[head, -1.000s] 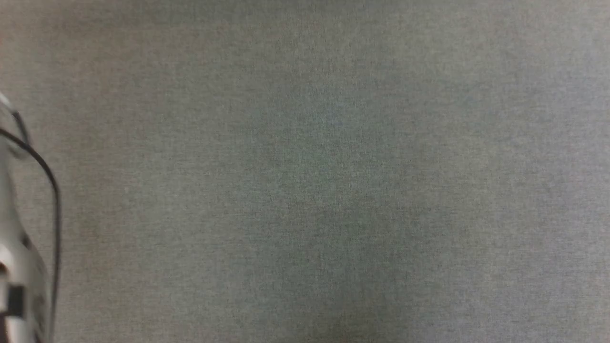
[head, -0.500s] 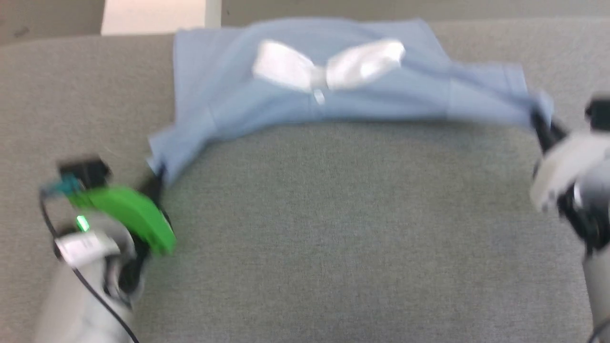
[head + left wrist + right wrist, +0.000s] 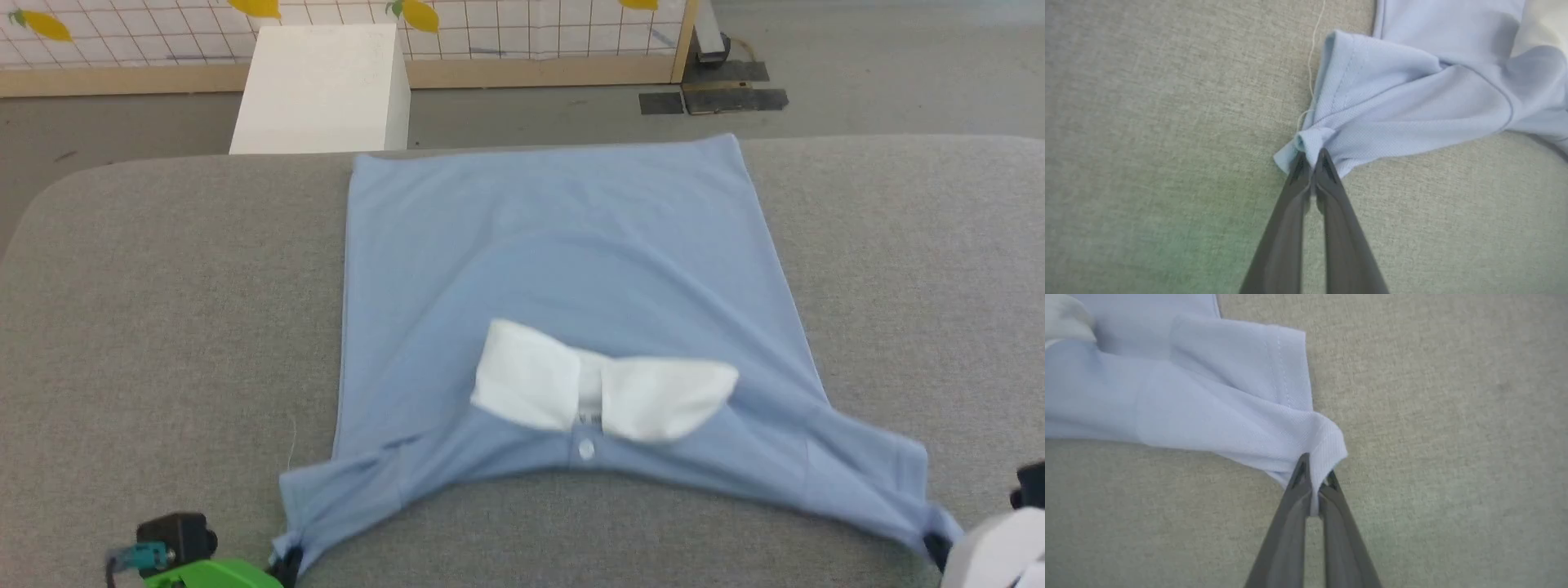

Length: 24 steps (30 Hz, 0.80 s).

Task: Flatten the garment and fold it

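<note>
The garment [image 3: 555,269] lies spread on the bench [image 3: 147,310], collar [image 3: 531,380] nearest the robot. The left pincer [image 3: 1311,163] and right pincer [image 3: 1314,477] each pinch a sleeve tip; such thin bites could slip under tension, letting sleeves bunch.

Head view re-aimed; garment brought fully into frame.
Started on bare grey table [image 3: 163,327] with a pale forearm at the left edge; passed through a blurred sight of the garment [image 3: 555,245] looking short at the far edge; ended sharp, showing it laid out long, with left gripper [image 3: 286,563] and right gripper [image 3: 935,549] at the bottom corners and white box [image 3: 322,86] revealed beyond.
</note>
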Motion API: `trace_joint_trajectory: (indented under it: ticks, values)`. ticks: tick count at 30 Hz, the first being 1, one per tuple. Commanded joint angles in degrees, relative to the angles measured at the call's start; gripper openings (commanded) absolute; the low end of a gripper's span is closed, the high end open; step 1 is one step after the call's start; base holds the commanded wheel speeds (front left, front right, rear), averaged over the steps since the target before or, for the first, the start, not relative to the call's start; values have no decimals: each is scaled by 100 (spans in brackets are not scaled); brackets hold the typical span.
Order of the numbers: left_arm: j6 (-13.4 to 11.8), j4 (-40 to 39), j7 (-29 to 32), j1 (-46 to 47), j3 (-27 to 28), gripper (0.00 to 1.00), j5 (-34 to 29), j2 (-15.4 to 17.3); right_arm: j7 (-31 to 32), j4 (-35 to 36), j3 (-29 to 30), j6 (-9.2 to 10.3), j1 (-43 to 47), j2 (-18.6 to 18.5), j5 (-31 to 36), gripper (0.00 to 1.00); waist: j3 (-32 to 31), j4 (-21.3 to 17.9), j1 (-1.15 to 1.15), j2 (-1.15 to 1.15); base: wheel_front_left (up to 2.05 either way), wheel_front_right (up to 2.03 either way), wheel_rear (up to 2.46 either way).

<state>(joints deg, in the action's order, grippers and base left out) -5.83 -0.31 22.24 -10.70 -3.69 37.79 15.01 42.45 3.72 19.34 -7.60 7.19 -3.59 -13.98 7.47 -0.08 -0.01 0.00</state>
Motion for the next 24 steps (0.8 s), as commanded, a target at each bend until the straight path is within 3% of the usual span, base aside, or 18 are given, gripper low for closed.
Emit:
trace_joint_trajectory:
  ticks: [1,7,11,12,15,24]
  values:
    - [-124,20,148,-255,-49,0,-160,125,235,34,138,11,208,24,86,0,-37,13,1,0,0,0,0]
    - [-426,-113,354,-523,-109,0,-360,208,529,-303,374,11,601,68,-92,0,-58,57,1,0,0,0,0]
    - [-335,-168,142,-554,-78,0,-253,107,149,-665,252,11,569,69,-359,0,-55,89,1,0,0,0,0]
    - [-292,-165,66,-545,-76,0,-236,86,8,-702,225,11,532,69,-387,7,-52,98,1,0,0,0,0]
    - [-122,-95,-238,-463,-61,0,-186,21,-471,-688,67,11,384,70,-414,100,-49,137,1,0,0,0,0]
    - [352,273,-834,23,-200,0,-237,-12,-2211,-172,-130,11,-557,58,46,100,116,495,1,0,0,0,0]
